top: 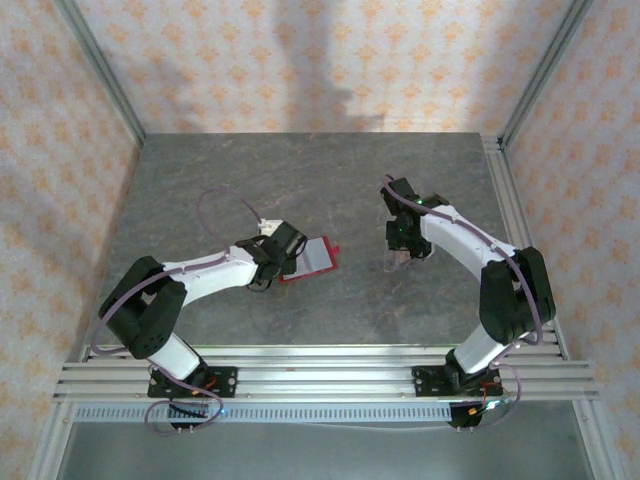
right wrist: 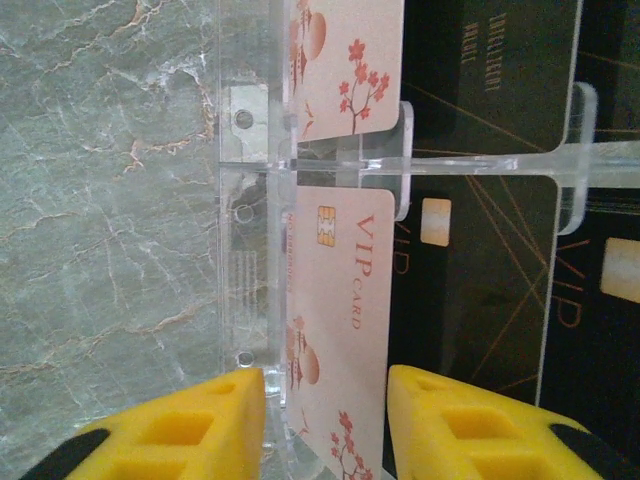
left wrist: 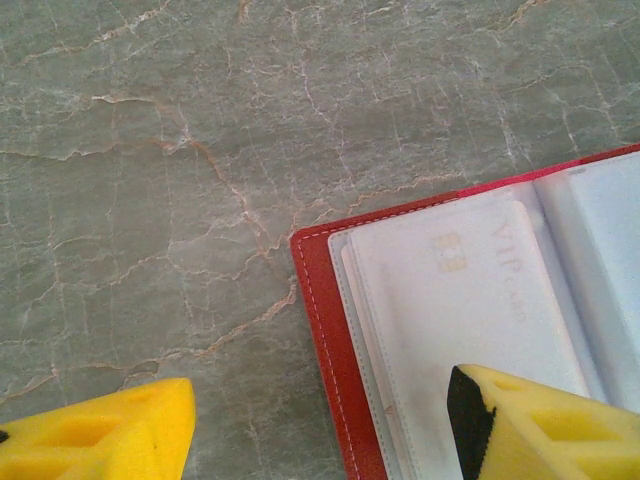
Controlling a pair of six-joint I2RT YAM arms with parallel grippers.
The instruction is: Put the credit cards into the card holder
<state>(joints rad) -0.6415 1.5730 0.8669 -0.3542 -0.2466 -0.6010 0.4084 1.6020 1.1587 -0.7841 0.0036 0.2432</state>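
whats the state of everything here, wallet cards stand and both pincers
wallet, open on the table, pale card in a clear sleeve
pink card, in the clear stand, flanked by the right pincer
black cards, in the stand, not held
left pincer, open, one finger over the wallet
right pincer, either side of the pink card, grip unclear

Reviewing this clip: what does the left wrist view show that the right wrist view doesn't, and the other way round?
Left wrist: the open red folding card holder with clear sleeves and a pale VIP card inside one. The left hand straddles its corner.
Right wrist: a clear acrylic card rack holding a pink blossom-printed VIP card and glossy black cards. The right hand flanks the pink card.
Both: the grey marbled tabletop and a pair of yellow fingers at the bottom edge.
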